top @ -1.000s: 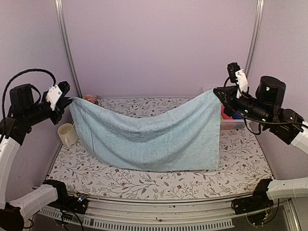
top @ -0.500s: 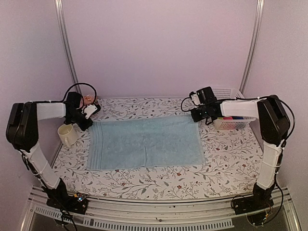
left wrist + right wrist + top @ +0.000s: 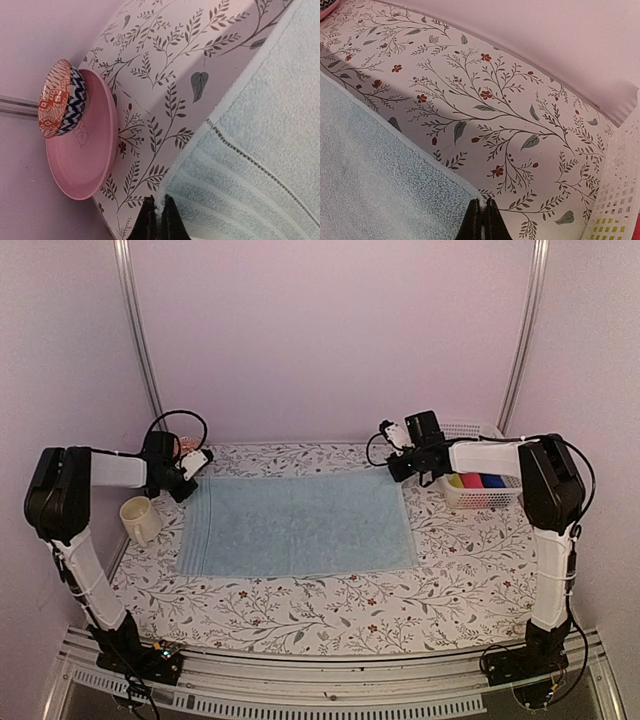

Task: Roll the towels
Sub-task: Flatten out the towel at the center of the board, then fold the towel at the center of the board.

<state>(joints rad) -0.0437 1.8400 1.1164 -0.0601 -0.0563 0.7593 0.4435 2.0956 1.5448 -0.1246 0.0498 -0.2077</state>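
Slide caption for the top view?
Left gripper and right gripper pinch far corners of the aqua towel, its far edge held above the table.

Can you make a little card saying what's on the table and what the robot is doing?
towel: pale aqua, near part on the flowery table, far edge held up
left end effector: shut on its far left corner
right end effector: shut on its far right corner
mug: cream, left of towel
basket: white, right of towel
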